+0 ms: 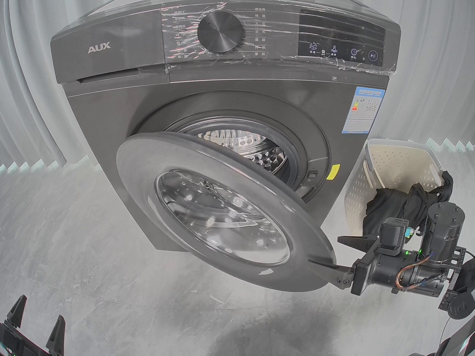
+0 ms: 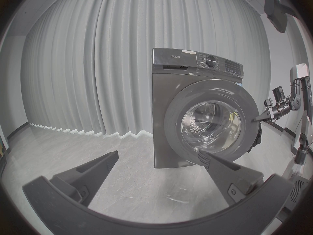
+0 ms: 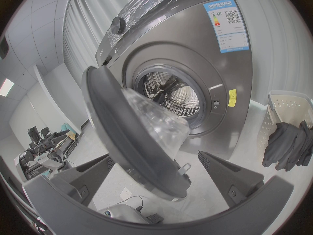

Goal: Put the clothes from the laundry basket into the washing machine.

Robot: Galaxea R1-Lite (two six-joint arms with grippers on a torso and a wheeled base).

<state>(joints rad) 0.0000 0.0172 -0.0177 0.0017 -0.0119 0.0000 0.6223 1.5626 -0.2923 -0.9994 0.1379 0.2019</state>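
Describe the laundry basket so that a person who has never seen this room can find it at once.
Start from the big grey washing machine with its round door swung open. On the floor by its right side, as the robot faces it, stands the laundry basket. It is the only pale, perforated plastic thing there, with dark clothes draped over its rim.

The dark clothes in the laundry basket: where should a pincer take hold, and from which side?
Probably best to grip the bunched mass of the dark clothes where it humps over the laundry basket at its near rim, coming down from above. The fabric is piled in folds there, giving thick creases to pinch, while the perforated walls block a sideways approach.
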